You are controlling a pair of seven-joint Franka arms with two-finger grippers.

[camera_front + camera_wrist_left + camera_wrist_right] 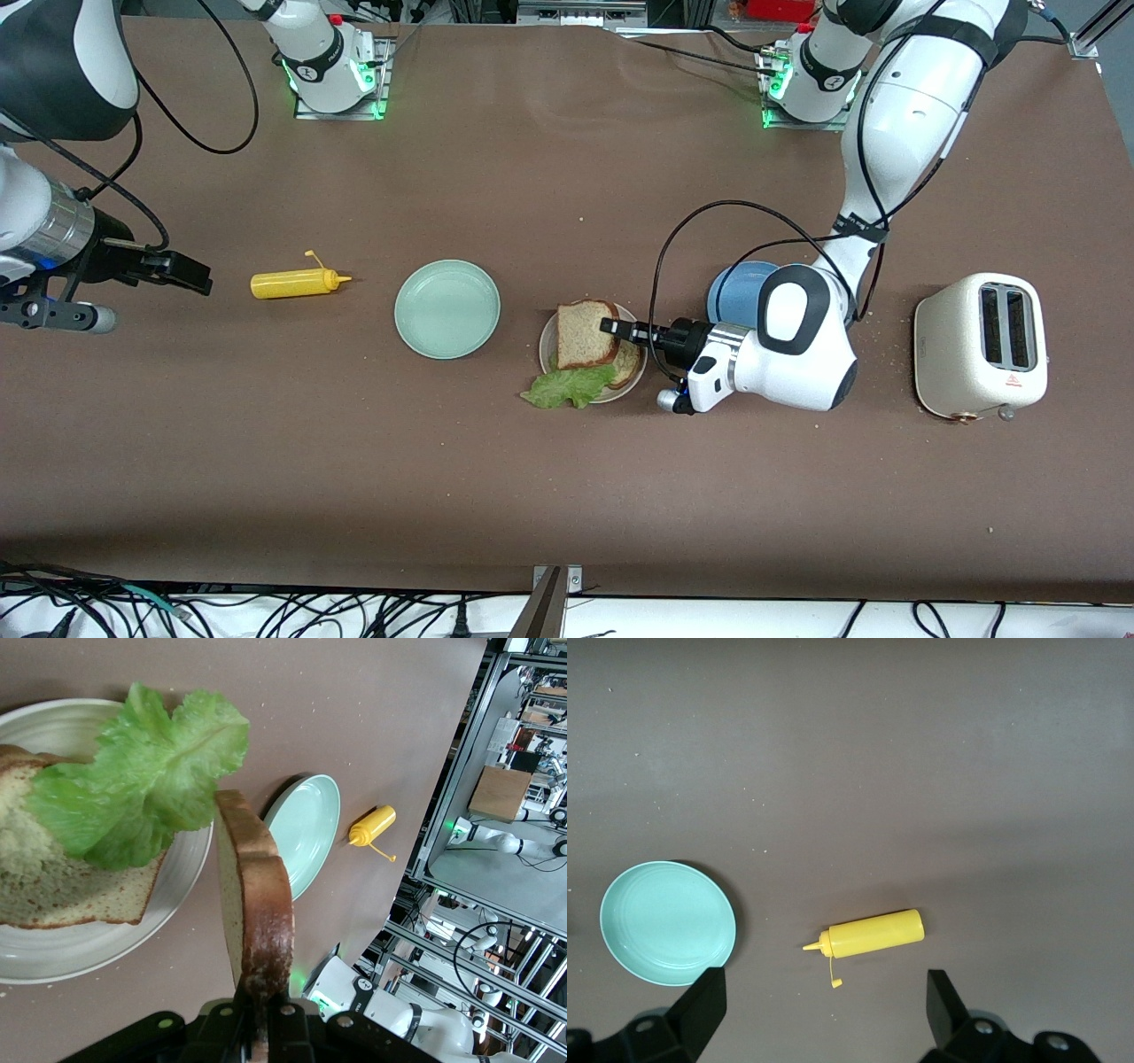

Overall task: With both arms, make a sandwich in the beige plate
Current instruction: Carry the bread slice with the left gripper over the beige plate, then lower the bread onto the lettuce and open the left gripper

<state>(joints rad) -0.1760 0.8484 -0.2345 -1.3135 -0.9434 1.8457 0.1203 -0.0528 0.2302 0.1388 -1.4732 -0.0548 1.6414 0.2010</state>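
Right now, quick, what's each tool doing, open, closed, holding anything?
Left tool: closed on a bread slice, held over the beige plate.
Right tool: open, holding nothing, up over the table near the yellow bottle.

The left arm comes down from its base at about 1 o'clock in the front view, bends at the elbow and lays its forearm low, the wrist pointing toward 9 o'clock. Its left pincer [611, 327] is clamped tight on the crust edge of a bread slice [585, 334], held up roughly flat. The right arm enters at 9 o'clock and waits aloft near its own end of the tabletop [567, 496], wrist aimed toward 3 o'clock; the right pincer [197, 276] has its fingers [700, 1008] spread wide, holding nothing.
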